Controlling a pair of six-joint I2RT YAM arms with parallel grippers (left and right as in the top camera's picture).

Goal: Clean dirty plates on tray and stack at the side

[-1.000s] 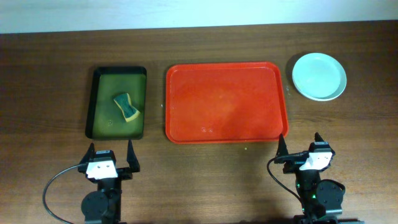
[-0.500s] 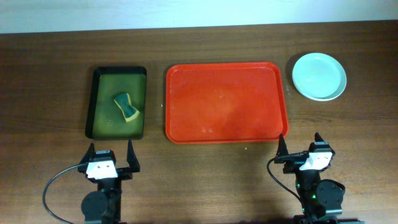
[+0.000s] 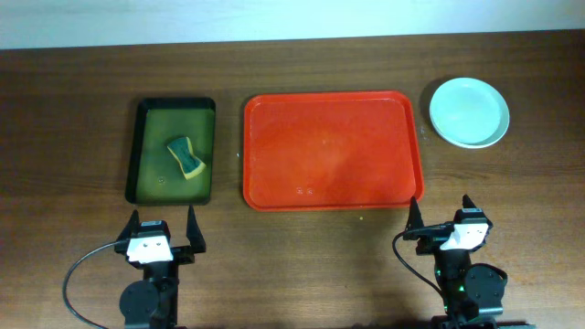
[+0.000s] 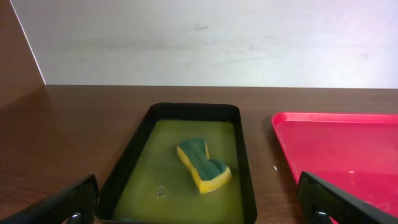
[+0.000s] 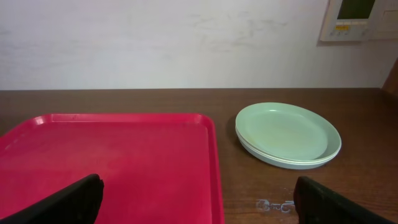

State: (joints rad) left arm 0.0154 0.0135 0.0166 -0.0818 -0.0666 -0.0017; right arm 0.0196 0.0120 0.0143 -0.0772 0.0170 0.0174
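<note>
The red tray (image 3: 334, 151) lies bare in the middle of the table; it also shows in the right wrist view (image 5: 106, 162) and in the left wrist view (image 4: 348, 149). The plates (image 3: 469, 111) sit stacked on the table to the right of the tray, pale mint-blue on top; the stack also shows in the right wrist view (image 5: 288, 134). My left gripper (image 3: 164, 230) is open and empty near the front edge, in front of the green tray. My right gripper (image 3: 441, 217) is open and empty near the front edge, by the red tray's front right corner.
A dark green tray (image 3: 172, 151) holding yellowish liquid and a yellow-green sponge (image 3: 185, 157) stands left of the red tray. A small wet spot (image 5: 273, 205) lies on the wood in front of the plates. A white wall runs along the table's back.
</note>
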